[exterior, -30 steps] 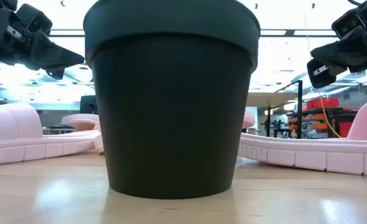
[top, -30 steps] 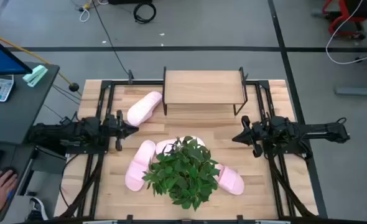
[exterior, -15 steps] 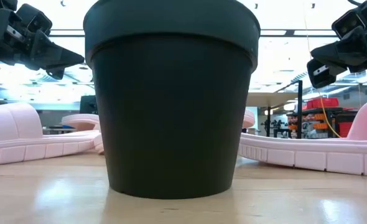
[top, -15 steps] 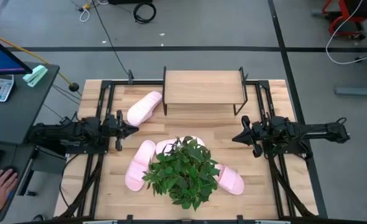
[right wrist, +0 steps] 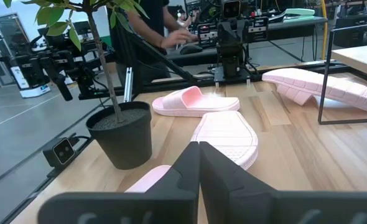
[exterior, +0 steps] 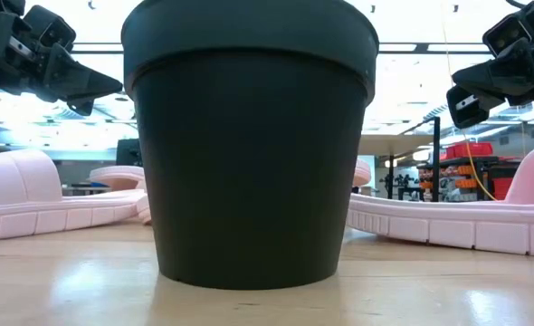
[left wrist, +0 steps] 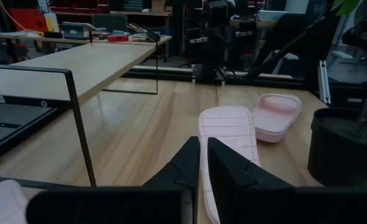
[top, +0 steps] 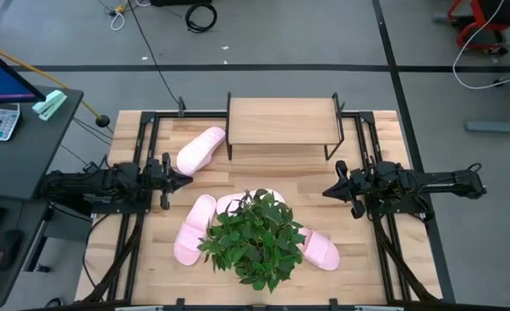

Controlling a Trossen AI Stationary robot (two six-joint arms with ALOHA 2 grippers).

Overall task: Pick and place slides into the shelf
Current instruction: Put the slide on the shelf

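Low view: pot (exterior: 249,145) blocks part of shelf (top: 283,121), seen better from high

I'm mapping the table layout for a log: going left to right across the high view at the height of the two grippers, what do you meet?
Left gripper → potted plant, slightly nearer the camera's bottom edge → right gripper. Both grippers are shut and hold nothing.

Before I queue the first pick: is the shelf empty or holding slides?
Empty: the shelf top is bare. The slides lie on the table; under the plank, cannot tell.
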